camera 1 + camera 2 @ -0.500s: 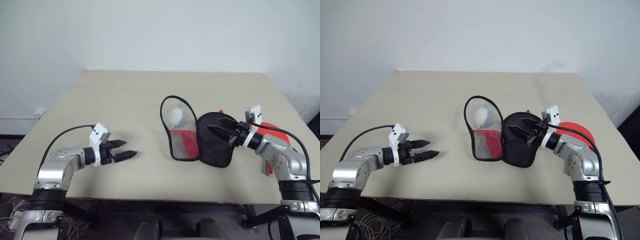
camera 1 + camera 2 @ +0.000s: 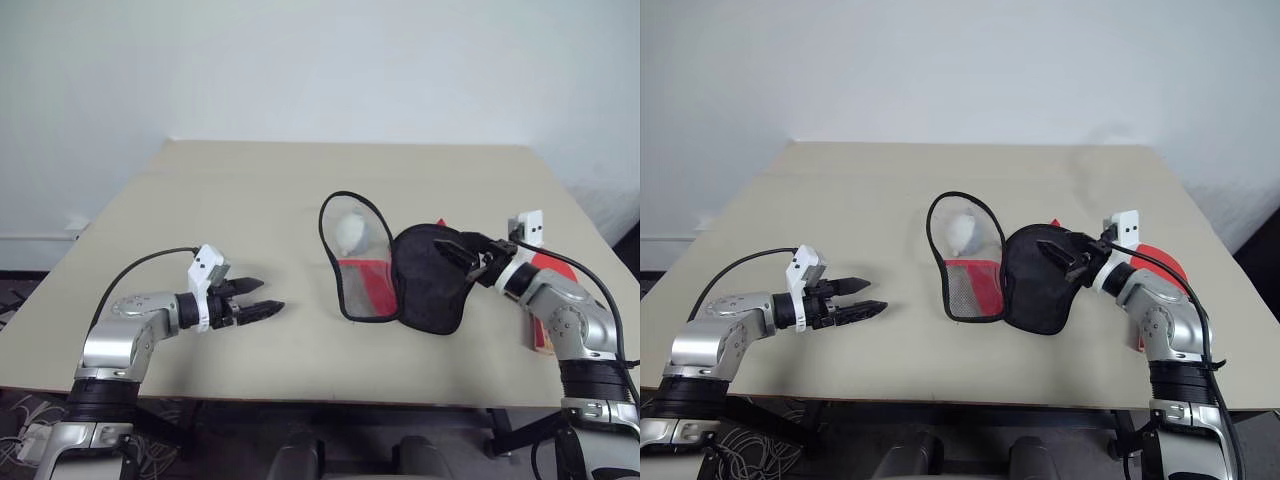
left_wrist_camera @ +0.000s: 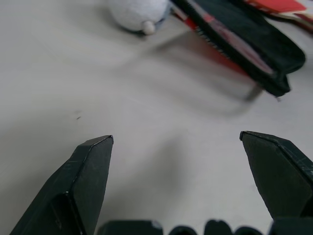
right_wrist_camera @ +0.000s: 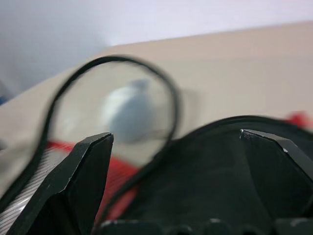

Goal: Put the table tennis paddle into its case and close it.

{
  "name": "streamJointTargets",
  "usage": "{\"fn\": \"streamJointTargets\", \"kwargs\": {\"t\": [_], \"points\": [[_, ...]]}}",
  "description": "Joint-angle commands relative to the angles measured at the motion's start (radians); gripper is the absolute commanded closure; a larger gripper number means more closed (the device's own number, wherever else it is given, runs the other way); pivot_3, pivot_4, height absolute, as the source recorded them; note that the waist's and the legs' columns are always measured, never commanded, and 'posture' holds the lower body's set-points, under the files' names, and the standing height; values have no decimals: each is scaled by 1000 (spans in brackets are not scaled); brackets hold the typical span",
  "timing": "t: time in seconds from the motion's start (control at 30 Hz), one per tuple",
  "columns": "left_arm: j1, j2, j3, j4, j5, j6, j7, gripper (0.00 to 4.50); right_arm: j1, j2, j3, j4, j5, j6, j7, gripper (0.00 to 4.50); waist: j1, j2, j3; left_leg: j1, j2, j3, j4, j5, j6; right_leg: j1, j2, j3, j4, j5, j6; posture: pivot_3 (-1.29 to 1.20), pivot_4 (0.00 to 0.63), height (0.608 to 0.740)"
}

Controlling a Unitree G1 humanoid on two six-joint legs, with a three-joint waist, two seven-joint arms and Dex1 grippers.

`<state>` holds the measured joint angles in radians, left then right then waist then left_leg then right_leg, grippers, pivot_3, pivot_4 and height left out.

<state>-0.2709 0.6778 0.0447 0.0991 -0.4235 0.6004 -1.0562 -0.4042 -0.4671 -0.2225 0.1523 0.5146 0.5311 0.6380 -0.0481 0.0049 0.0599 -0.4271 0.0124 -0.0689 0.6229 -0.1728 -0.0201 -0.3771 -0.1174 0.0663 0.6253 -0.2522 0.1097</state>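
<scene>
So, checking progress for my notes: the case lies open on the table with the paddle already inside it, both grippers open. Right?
Not quite: the paddle lies outside the open case, behind the right gripper, as the right eye view shows. The left gripper is open too.

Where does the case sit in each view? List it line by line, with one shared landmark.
Left eye view: case lies open, right of centre.
Right eye view: case near centre.
Left wrist view: case far ahead.
Right wrist view: case close, straight ahead.
Landmark: pale fluffy ball at its clear half.
</scene>
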Motion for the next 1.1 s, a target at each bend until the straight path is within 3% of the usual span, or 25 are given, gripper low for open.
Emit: {"fn": "streamJointTargets", "kwargs": {"t": [0.03,0.4,0.67,1.1], "points": [[-19,-20,-32,-33,-8,-4,-14,29,0,-41,-84,-62,28,56,-65,2,1,0,0,0,0,0,0,0,0,0,0,0,0,0,0,0,0,740],[-99,-48,-154,10,42,-33,-76,29,216,-127,-290,-273,98,258,-203,2,1,0,0,0,0,0,0,0,0,1,0,0,0,0,0,0,0,740],[-192,-93,-212,117,78,-76,-125,29,409,-79,-401,-439,154,368,-307,2,1,-1,0,0,0,0,2,0,0,1,0,1,-1,0,0,0,0,740],[-275,-138,-245,206,117,-126,-179,29,411,-60,-352,-342,110,441,-420,2,0,-1,0,-1,0,0,2,0,1,1,-1,1,-1,0,0,0,0,740]]}}
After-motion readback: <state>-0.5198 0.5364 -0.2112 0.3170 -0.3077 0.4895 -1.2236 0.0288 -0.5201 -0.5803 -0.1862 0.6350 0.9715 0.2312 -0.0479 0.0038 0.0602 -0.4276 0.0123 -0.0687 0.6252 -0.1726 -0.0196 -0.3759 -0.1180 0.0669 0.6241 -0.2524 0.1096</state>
